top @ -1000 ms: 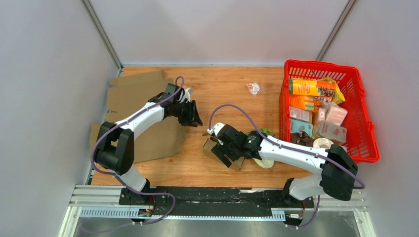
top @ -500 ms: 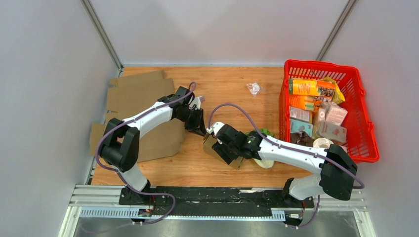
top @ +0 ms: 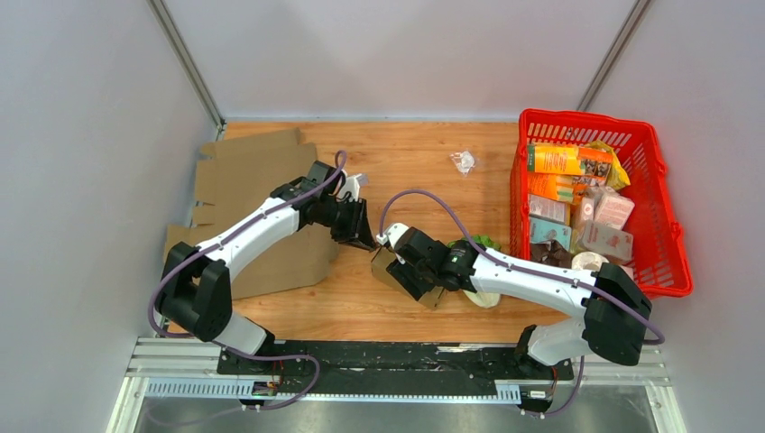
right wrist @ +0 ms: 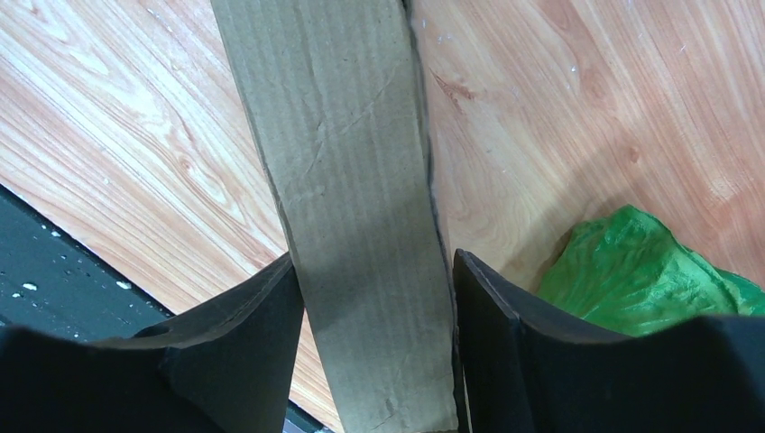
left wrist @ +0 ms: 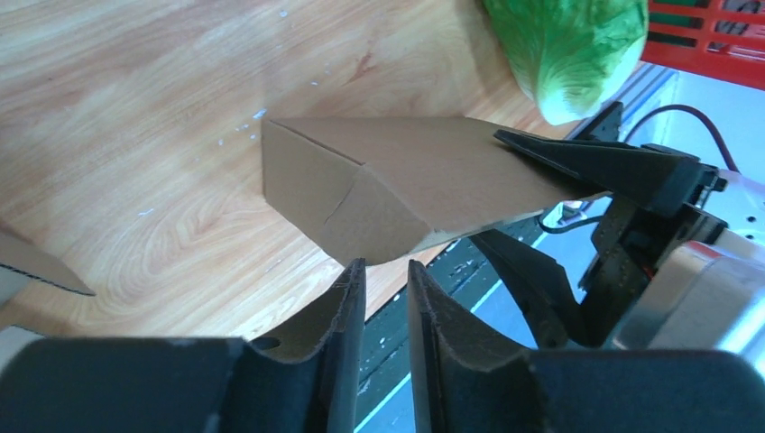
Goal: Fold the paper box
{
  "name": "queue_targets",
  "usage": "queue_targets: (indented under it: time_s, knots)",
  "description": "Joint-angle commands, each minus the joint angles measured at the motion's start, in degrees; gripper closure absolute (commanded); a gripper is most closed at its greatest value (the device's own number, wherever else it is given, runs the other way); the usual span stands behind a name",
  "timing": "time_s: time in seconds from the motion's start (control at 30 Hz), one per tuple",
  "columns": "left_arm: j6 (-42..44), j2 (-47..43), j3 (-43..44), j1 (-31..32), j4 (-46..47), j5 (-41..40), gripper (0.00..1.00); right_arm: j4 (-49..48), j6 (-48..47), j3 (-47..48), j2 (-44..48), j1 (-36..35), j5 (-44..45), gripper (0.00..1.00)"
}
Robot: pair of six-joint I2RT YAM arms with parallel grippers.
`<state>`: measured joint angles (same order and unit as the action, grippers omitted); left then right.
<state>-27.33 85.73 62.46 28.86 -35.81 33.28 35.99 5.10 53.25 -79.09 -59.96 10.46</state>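
The small brown paper box (top: 386, 267) lies on the wooden table, partly folded. My right gripper (top: 412, 273) is shut on it; in the right wrist view one box panel (right wrist: 352, 180) fills the space between both fingers (right wrist: 248, 334). My left gripper (top: 359, 232) hovers just left of the box, empty. In the left wrist view its jaws stand nearly together with a narrow slit, tips (left wrist: 386, 271) just short of the box's angled flap (left wrist: 397, 194). The right gripper's black fingers (left wrist: 586, 167) grip the box's far side.
Flat cardboard sheets (top: 257, 171) lie at the left under my left arm. A red basket (top: 669, 239) of groceries stands at the right. A green lettuce (top: 483, 241) and a small clear packet (top: 464, 161) lie nearby.
My left gripper has swung from the cardboard sheets to the right and down, arriving beside the box. The right gripper has kept its hold.
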Motion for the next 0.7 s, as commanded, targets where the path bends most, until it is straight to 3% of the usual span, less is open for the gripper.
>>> queue_targets:
  time_s: [0.0, 0.17, 0.4, 0.6, 0.67]
  knots:
    - [-1.2, -2.4, -1.3, 0.8, 4.3, 2.9, 0.65, -2.3, 0.0, 0.3, -0.3, -0.1, 0.9, 0.41]
    - [0.7, -10.4, -7.1, 1.3, 11.9, -3.6, 0.48, -2.5, 0.3, 0.3, -0.2, -0.2, 0.2, 0.42]
    - [4.8, -8.6, -3.7, 2.9, 7.9, -12.3, 0.5, -2.8, 0.0, 0.2, 0.5, -0.2, -0.4, 0.43]
    - [10.0, -5.9, -1.9, 3.0, 12.3, -8.2, 0.46, -3.0, 0.3, -0.3, 0.3, -0.2, -1.0, 0.43]
    - [10.5, -7.0, -4.9, 3.4, 16.6, -6.9, 0.45, -3.2, 0.3, -0.3, 0.3, -0.2, -1.1, 0.43]
